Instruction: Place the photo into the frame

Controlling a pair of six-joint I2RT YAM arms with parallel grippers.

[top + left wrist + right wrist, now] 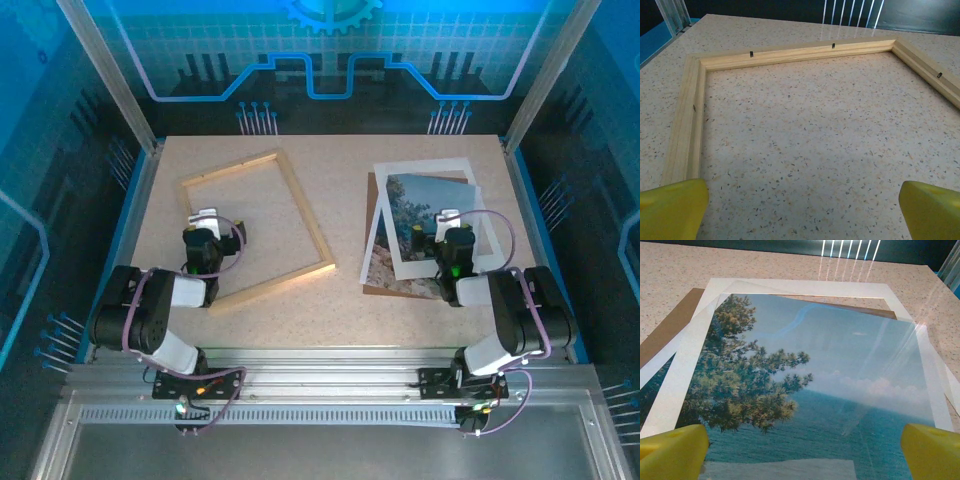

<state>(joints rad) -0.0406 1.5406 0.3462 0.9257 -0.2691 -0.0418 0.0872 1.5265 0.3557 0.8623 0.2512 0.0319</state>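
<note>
You are hovering the left pincer (pixel 802 209), wide open and empty, inside the frame (pixel 800 51), lying seemingly back-up on the bench (pixel 350 300) for loading; your right pincer (pixel 804 449), likewise gaping, is hanging over the photo (pixel 830 390), sitting skewed among mat (pixel 805 287) and board (pixel 670 325), well apart from it.

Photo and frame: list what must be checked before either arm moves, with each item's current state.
1. Left gripper open and empty: ok, above the frame's opening.
2. Right gripper open and empty: ok, above the photo.
3. Frame flat on the table, opening empty: ok.
4. Photo free to lift: not ok, the white mat lies askew on it.
5. Clear sheet over the photo: present, its edges and glare streaks show.
</note>
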